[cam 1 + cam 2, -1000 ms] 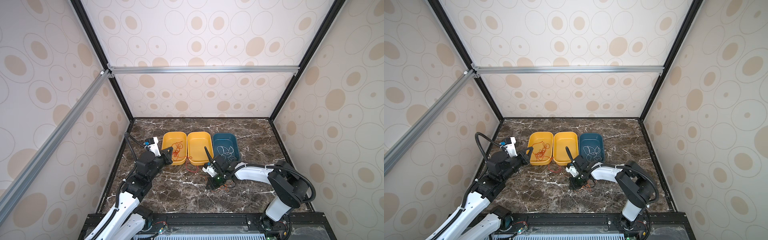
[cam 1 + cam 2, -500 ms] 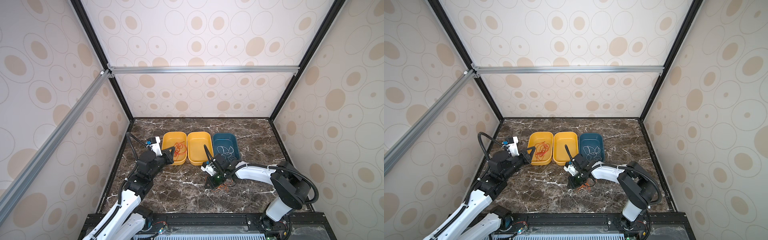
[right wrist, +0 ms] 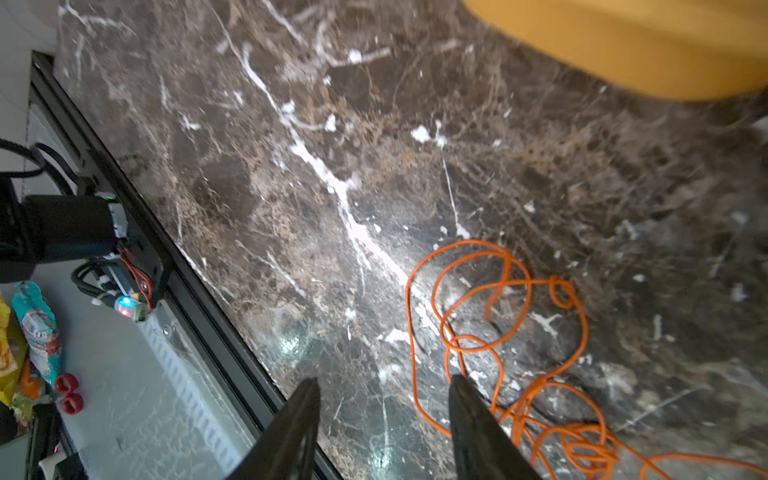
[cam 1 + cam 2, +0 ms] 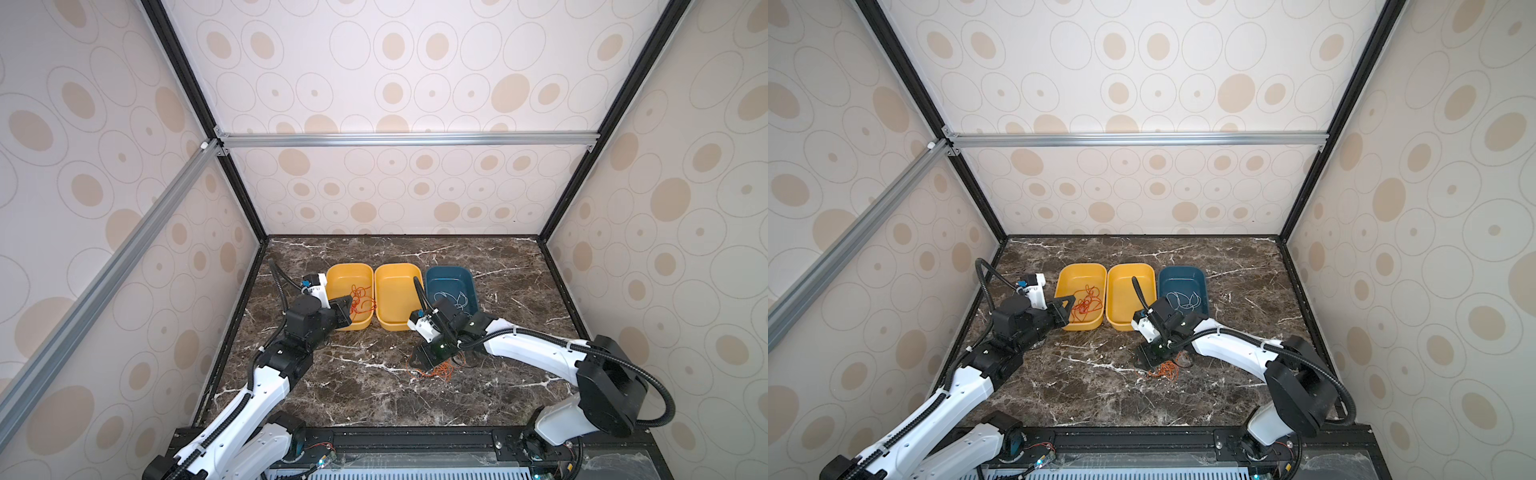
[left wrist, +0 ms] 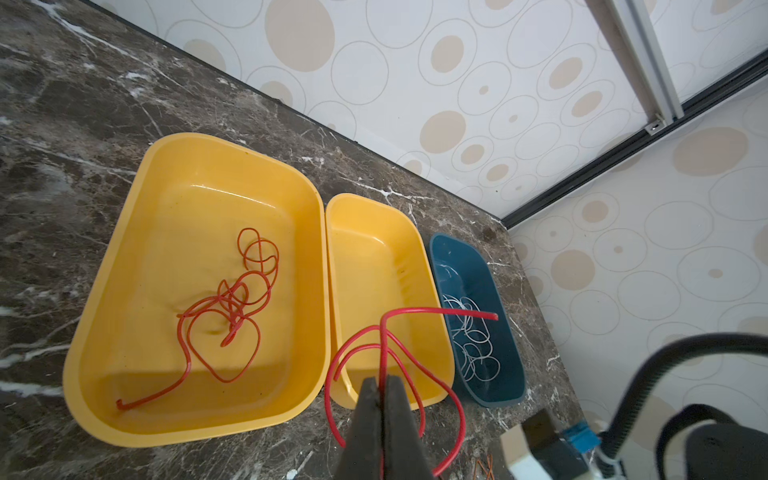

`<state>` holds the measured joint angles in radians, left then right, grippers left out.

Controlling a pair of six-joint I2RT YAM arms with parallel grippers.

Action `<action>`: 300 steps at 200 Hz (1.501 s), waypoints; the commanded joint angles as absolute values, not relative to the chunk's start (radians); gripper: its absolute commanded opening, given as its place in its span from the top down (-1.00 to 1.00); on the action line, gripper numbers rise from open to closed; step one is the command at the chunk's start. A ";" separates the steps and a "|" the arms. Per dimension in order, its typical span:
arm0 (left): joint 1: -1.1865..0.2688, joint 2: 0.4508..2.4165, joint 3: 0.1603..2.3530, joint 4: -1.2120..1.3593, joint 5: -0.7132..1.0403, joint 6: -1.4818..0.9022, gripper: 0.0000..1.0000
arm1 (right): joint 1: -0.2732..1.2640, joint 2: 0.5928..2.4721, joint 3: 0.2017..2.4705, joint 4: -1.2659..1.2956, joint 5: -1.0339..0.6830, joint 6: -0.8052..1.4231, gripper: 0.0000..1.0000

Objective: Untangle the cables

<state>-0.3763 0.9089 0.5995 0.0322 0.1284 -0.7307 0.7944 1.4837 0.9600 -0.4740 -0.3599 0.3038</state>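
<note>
**Right gripper [image 3: 382, 380] lets go of the orange cable**

Orange cable [image 4: 441, 370] lies loose on the marble table [image 4: 374, 395], in front of the middle yellow tray [image 5: 374, 270] (on the robot's side). It sits just beside jaws that were shut a second ago and now stand apart. A red cable [image 5: 383, 340] is pinched in the closed left gripper [image 5: 380, 378], left of that tray. More red loops [image 5: 235, 303] rest in the left yellow tray [image 5: 187, 232] beside it, and a white cable [image 5: 476, 343] in the blue tray [image 5: 451, 257] on its right. Red and orange look separated, so the orange probably goes into the middle tray next.
</note>
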 commanded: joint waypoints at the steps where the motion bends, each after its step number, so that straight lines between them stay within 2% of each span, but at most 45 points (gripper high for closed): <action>1: -0.365 0.942 0.660 0.038 0.106 -0.686 1.00 | 0.788 1.449 0.995 -0.532 -0.314 0.286 -0.06; 79: -0.286 1.160 0.738 0.067 0.062 -0.629 1.00 | 0.753 1.414 1.019 -0.573 -0.271 0.293 -0.06; 134: -0.203 1.327 0.800 0.151 0.118 -0.605 1.00 | 0.733 1.426 1.016 -0.572 -0.270 0.298 -0.06; 212: -0.187 1.544 0.917 0.170 0.063 -0.548 1.00 | 0.713 1.406 0.987 -0.571 -0.265 0.323 -0.04; 246: -0.184 1.566 0.927 0.111 -0.011 -0.569 0.59 | 0.710 1.379 0.964 -0.566 -0.245 0.333 -0.04; 261: -0.184 1.566 0.926 0.095 -0.017 -0.577 0.21 | 0.705 1.375 0.959 -0.570 -0.245 0.332 -0.04; 272: -0.184 1.561 0.928 0.081 -0.021 -0.574 0.01 | 0.701 1.373 0.959 -0.574 -0.241 0.332 -0.04; 300: -0.185 1.521 0.923 0.065 -0.011 -0.565 -0.16 | 0.693 1.367 0.963 -0.578 -0.247 0.358 -0.04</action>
<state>-0.1905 1.5661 0.8913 0.1017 0.0074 -0.5781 0.7033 1.3865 0.9737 -0.5560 -0.2531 0.3344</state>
